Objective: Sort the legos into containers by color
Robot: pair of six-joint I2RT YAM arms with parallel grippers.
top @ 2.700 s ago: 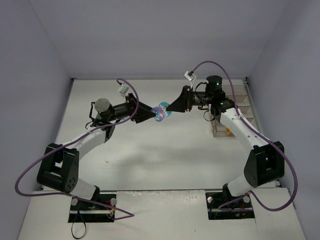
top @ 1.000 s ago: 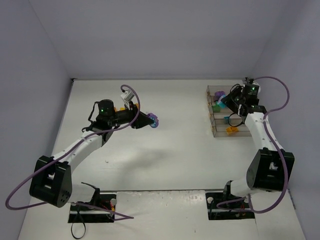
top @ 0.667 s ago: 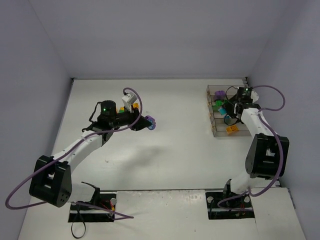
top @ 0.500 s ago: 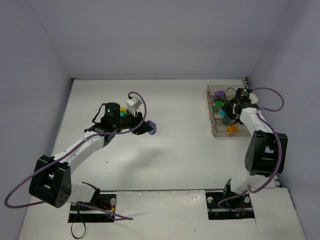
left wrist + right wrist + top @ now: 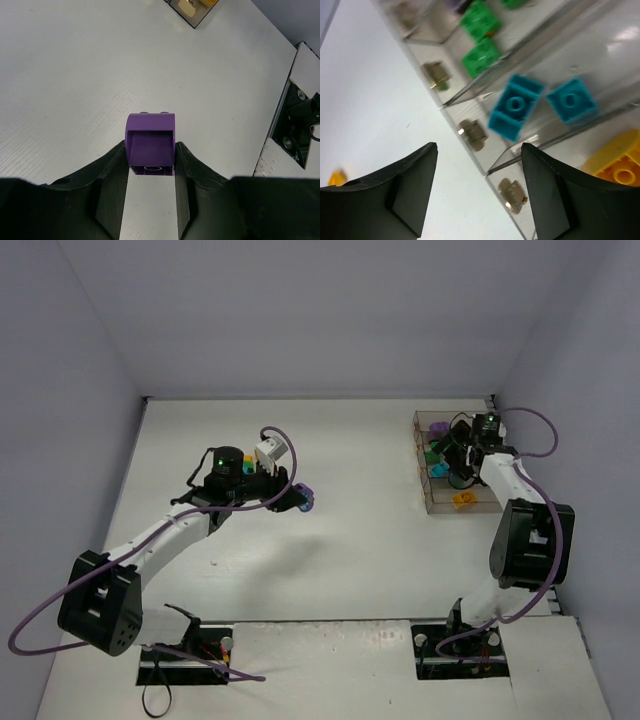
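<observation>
The left pincer pinches a purple brick above the bare table, well apart from the containers. Over those, the right pincer hangs spread and empty above the bin holding two teal bricks, with green bricks one bin farther. The step in hand looks like delivering the purple brick. It needs carrying across to the farthest bin, which seems to hold purple.

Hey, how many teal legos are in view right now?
2. Both sit in one compartment of the containers, seen by the right wrist: one teal lego at its wall, the other teal lego beside it. More may be hidden.
</observation>
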